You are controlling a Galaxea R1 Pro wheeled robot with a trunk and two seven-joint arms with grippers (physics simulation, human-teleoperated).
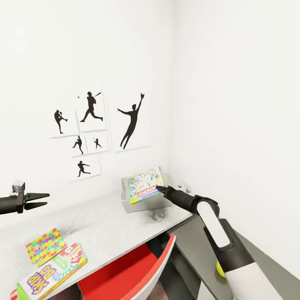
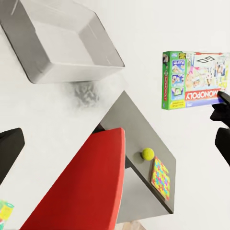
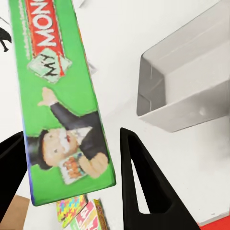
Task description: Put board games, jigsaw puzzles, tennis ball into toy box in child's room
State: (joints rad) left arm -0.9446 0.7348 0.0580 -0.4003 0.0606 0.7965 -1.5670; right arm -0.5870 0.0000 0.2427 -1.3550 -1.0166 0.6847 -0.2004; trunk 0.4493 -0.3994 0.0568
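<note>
Between the right end effector's (image 1: 159,189) fingers: the Monopoly box (image 1: 145,184), gripped at one edge, held up on edge in the air just over the toy box (image 1: 132,203). In the right wrist view the green side panel sits between the two black fingers (image 3: 139,182); grip looks edge-only, so I'd expect the box to pivot if moved fast.

Bin is directly below and just beyond the tip, at the desk's (image 1: 104,225) far corner against the wall. It looks empty in the left wrist view. My read: the step is the drop-in. Lower the box until its bottom edge is inside the rim, tilt it flat, then release. Letting go from this height risks it catching the sloped wall and tipping out toward the wall side.

Left end effector (image 1: 39,200) hovers well off to the left, fingers parted, holding nothing.

Left on that side, near desk edge: Skip-Bo box (image 1: 50,273) with a puzzle box (image 1: 45,245) just beside it. On the lower dark section: tennis ball (image 2: 147,154) next to a second puzzle (image 2: 160,178).
</note>
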